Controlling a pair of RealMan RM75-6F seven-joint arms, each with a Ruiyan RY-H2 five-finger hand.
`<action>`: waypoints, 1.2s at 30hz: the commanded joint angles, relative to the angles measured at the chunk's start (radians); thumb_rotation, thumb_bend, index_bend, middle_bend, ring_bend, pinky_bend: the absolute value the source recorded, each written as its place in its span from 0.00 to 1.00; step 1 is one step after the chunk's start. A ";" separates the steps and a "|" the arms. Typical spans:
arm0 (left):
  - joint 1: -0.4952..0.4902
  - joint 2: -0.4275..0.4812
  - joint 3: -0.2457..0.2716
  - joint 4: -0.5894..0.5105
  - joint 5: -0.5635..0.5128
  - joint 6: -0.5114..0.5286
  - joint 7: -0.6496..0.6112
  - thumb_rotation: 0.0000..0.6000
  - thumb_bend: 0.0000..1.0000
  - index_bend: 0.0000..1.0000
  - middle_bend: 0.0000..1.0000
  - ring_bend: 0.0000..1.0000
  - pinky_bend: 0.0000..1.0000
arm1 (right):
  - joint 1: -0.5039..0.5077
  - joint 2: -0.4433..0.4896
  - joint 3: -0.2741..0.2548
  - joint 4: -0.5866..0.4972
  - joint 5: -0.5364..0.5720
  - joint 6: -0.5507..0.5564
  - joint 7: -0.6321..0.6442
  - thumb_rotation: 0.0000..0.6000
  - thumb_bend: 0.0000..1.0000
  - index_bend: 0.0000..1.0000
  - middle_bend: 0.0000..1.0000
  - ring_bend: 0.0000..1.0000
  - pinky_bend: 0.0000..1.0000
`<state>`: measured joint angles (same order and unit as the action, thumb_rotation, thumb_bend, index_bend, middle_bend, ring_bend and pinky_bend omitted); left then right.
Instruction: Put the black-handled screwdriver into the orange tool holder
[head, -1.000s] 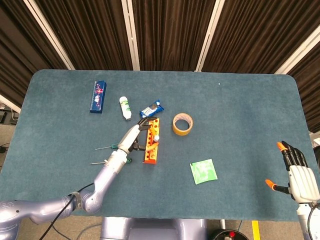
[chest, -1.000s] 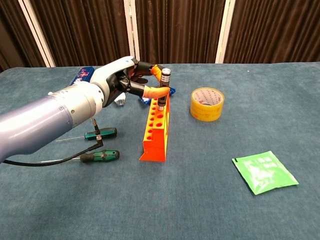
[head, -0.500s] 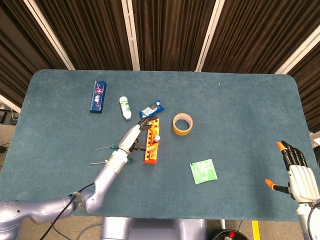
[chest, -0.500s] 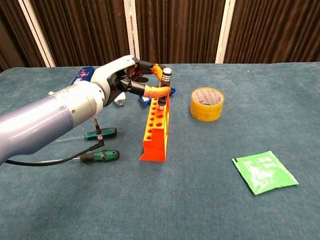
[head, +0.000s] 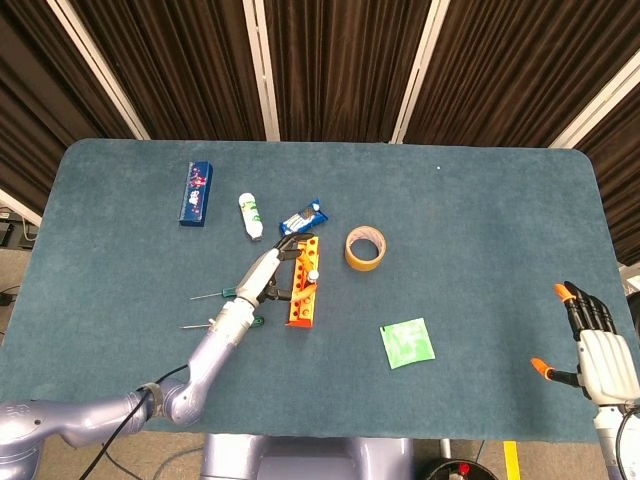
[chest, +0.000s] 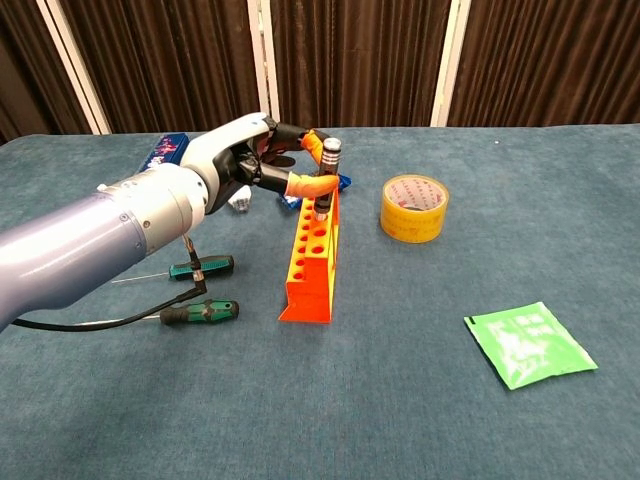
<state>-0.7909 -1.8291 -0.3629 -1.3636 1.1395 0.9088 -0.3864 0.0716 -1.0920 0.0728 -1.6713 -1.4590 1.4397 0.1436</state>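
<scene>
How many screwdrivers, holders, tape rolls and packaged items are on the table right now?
Screwdrivers: 3 — black-handled screwdriver held upright by the left hand at the orange tool holder, two green-handled screwdrivers
Tool holders: 1
Tape rolls: 1 — yellow tape
Packaged items: 4 — blue box, white tube, blue wrapper, green sachet
Total: 9

Matt teal cloth table (chest: 420, 400), glossy tape roll (chest: 414, 208)

Even, bright overhead light falls on the desk (head: 480, 230); shadows are soft and short. Both views are sharp, with no glare; the far curtains (chest: 360, 60) stay dim.
</scene>
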 joint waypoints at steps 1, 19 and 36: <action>0.000 -0.001 0.001 0.003 0.000 -0.001 -0.001 1.00 0.47 0.63 0.10 0.00 0.02 | 0.000 0.001 0.000 -0.003 0.001 -0.001 0.003 1.00 0.03 0.01 0.00 0.00 0.00; 0.015 0.040 0.018 -0.027 -0.006 -0.010 0.033 1.00 0.03 0.16 0.00 0.00 0.00 | -0.002 -0.002 0.000 -0.002 -0.003 0.004 0.004 1.00 0.03 0.01 0.00 0.00 0.00; 0.071 0.231 0.002 -0.245 0.107 0.129 0.134 1.00 0.09 0.14 0.00 0.00 0.00 | -0.003 -0.004 0.000 0.005 -0.008 0.011 -0.008 1.00 0.03 0.01 0.00 0.00 0.00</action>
<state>-0.7395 -1.6349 -0.3671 -1.5804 1.2134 1.0022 -0.2989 0.0685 -1.0955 0.0729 -1.6669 -1.4667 1.4510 0.1361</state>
